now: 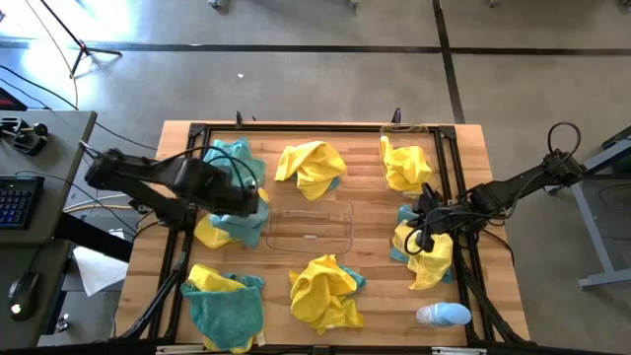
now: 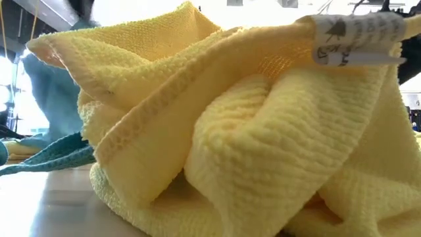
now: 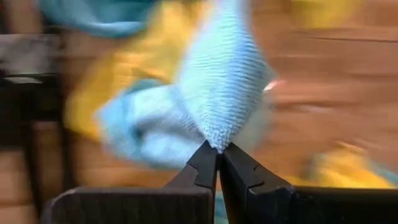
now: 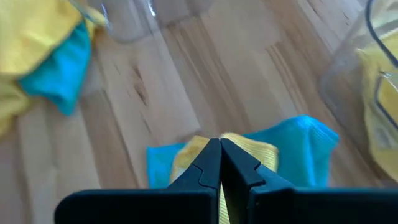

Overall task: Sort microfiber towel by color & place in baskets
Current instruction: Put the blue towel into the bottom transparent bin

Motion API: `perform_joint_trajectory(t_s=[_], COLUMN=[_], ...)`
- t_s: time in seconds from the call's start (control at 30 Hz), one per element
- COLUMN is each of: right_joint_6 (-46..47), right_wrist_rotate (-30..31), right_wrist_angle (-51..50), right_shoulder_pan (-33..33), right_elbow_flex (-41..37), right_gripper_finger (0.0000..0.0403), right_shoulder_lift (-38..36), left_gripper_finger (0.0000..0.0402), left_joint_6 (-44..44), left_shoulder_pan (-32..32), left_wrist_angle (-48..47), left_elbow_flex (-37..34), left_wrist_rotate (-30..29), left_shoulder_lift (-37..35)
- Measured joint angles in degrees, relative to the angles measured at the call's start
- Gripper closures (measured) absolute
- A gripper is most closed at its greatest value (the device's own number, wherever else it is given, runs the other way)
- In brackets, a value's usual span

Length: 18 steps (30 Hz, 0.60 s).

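From table height almost nothing can be made out except one crumpled yellow towel filling the view, with a white tag at its top edge and a strip of teal cloth poking out on the left; both baskets and most of both arms are hidden behind it. From above, the left gripper sits over the left side of the table, just beside the left end of the clear basket in the middle, and its own body covers most of the heap beneath it. Its wrist camera shows the fingers pressed together on a fold of a teal towel, which rises from the pinch as a long tapering peak, its long axis running straight away from the fingertips; the cloth around it is smeared and hard to read. The right gripper hangs over the yellow and teal heap at the right side, fingers pressed together, and I cannot tell whether they have any cloth. A second clear basket at the far right holds a yellow towel. Other heaps lie far middle, near middle and near left, and a pale bottle lies on its side near right.
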Motion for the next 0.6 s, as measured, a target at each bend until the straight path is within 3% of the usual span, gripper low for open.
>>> perform_joint_trajectory(t_s=[0.3, 0.6], right_joint_6=[-6.3, -10.4], right_wrist_rotate=[0.0, -0.8], right_wrist_angle=[-0.6, -0.6], right_shoulder_pan=[0.0, 0.0], right_elbow_flex=[0.0, 0.0], right_gripper_finger=[0.0402, 0.0402], right_shoulder_lift=[0.0, 0.0], left_gripper_finger=[0.0401, 0.0401], left_joint_6=[-2.7, 4.5], left_shoulder_pan=[-5.4, -4.8], left_wrist_angle=[-0.3, 0.1], left_elbow_flex=[24.0, 49.0], left_wrist_rotate=[-12.8, -18.1], left_shoulder_lift=[15.2, 32.4])
